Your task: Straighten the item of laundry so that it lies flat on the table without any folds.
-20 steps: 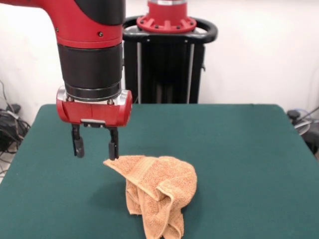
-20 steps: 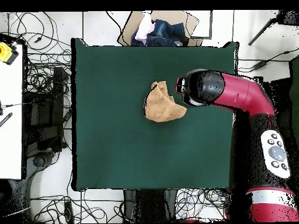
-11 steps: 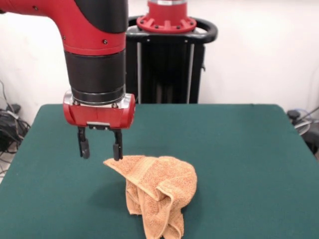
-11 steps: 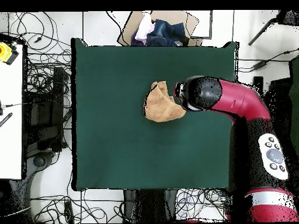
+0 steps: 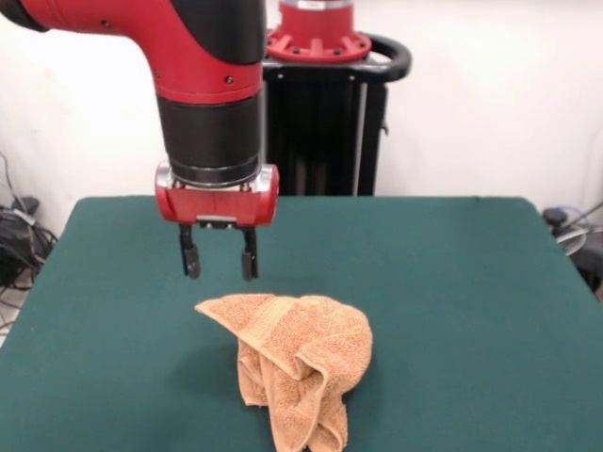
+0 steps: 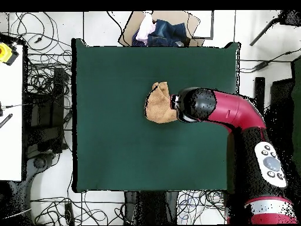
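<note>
The item of laundry [image 5: 297, 363], an orange-tan terry towel, lies crumpled in a heap on the dark green table [image 5: 452, 311], with folds hanging toward the front edge. In the overhead view the towel [image 6: 157, 105] sits near the table's [image 6: 117, 141] middle, partly covered by the arm. My gripper [image 5: 220, 264] hovers open just above and behind the towel's back left corner, with nothing between its fingers. It is not touching the cloth.
A cardboard box with clothes [image 6: 159, 30] sits beyond one table edge in the overhead view. Cables [image 6: 44, 88] lie on the floor around the table. A white bench [image 6: 10, 112] stands at the overhead view's left.
The gripper has moved right and toward the back of the table in the front view, sinking slightly, and stays open. The towel has not moved.
</note>
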Available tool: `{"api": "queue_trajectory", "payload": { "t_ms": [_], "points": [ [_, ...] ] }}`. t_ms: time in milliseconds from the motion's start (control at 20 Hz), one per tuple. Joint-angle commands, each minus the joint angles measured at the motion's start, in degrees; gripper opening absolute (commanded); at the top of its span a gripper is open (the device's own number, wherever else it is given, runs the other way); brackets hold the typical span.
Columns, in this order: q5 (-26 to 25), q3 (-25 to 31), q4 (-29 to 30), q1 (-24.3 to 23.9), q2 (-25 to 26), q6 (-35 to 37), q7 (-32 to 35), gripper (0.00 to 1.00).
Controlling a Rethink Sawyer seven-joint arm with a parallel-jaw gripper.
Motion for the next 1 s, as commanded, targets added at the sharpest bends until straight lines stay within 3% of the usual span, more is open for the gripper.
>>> {"api": "queue_trajectory", "payload": {
  "t_ms": [50,1000],
  "points": [
    [-0.37,0.81,8.28,-0.23,-2.78,-1.47,3.05,1.0],
    [-1.02,1.44,8.48,-0.98,-1.83,-3.66,2.94,1.0]
  ]
}}
